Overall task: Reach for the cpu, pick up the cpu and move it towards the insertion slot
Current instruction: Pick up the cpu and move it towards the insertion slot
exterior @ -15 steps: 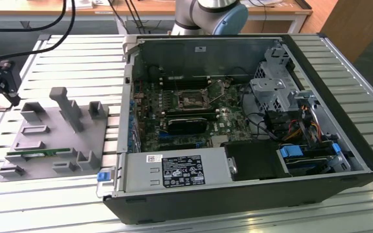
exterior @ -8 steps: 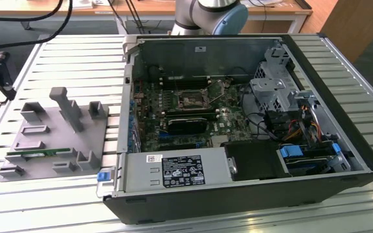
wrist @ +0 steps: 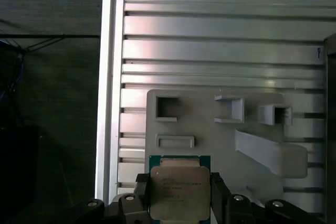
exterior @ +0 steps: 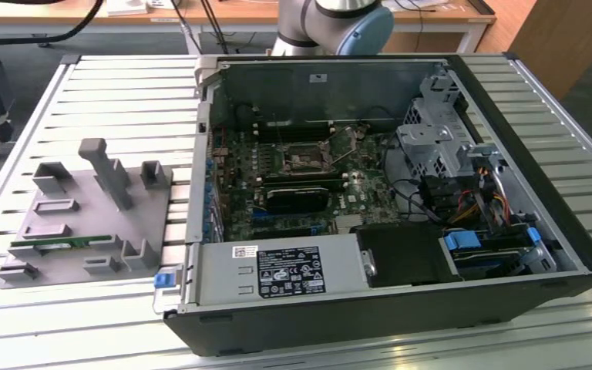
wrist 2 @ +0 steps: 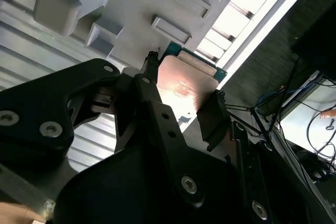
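Over grey tray (wrist: pixel 205 127), claw (wrist: pixel 180 203) gripping cpu (wrist: pixel 180 187) by opposite edges; likely handling light, stiff, slick-topped, fragile; insertion slot (exterior: pixel 302 161) sitting mid-frame, exterior view.

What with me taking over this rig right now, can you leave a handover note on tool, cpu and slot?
Tool: shut on the cpu, gripping two opposite edges.
Cpu: over the near edge of the grey tray, away from the case.
Insertion slot: on the board inside the open computer case, to the exterior view's right of the tray.
Done: reach and grasp.
Left: the cpu is not yet at the slot.
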Controlling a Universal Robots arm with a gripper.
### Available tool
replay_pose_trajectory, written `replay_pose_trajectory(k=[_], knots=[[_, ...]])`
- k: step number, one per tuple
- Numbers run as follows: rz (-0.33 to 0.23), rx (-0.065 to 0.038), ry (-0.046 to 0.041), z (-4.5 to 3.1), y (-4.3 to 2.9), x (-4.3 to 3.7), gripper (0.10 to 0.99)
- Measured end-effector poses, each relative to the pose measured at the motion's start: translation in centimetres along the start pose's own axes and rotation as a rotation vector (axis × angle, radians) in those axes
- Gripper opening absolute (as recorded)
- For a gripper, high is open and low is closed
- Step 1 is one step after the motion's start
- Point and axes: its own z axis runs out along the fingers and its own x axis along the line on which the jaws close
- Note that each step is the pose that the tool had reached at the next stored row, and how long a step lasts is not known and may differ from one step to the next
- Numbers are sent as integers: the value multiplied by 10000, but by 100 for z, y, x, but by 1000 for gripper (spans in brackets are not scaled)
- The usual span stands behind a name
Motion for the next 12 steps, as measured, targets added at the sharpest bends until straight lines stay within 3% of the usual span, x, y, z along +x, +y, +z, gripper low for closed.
replay_pose_trajectory(k=[12], knots=[[13, 2, 0, -426, 45, 2, 545]])
